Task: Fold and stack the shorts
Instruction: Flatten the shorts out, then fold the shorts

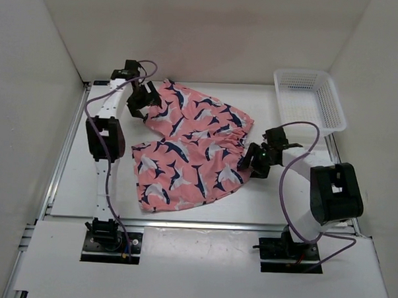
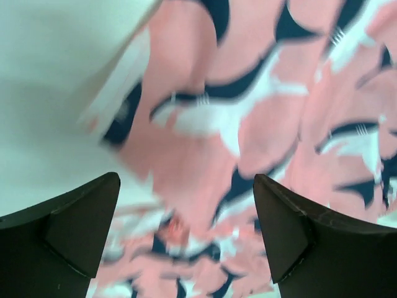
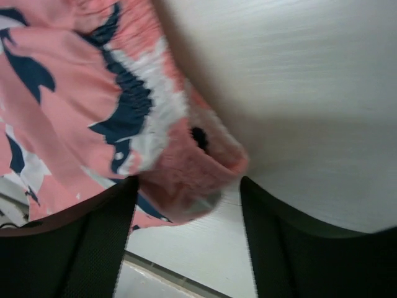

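Salmon-pink shorts (image 1: pixel 185 152) printed with dark navy and white shark shapes lie spread across the middle of a white table (image 1: pixel 78 190). Their two legs fan out toward the left edge and the gathered waistband (image 3: pixel 198 155) points toward the right edge.

The left gripper (image 1: pixel 143 105) sits over the hem of the far leg, near the far-left corner. In the left wrist view its dark fingers (image 2: pixel 74 236) stand wide apart. Blurred pink fabric fills the frame beyond and between them, and bare table shows to the left.

The right gripper (image 1: pixel 254 161) sits at the right end of the waistband, roughly midway along the table's right side. From the right wrist camera its fingers (image 3: pixel 93 248) are also spread. The puckered corner of the waistband pokes into the gap between them. It appears unclamped, though whether either finger touches the cloth cannot be told.

A white mesh basket (image 1: pixel 333 102) stands in the far-right corner, well apart from the shorts. Purple cables loop off both arms.
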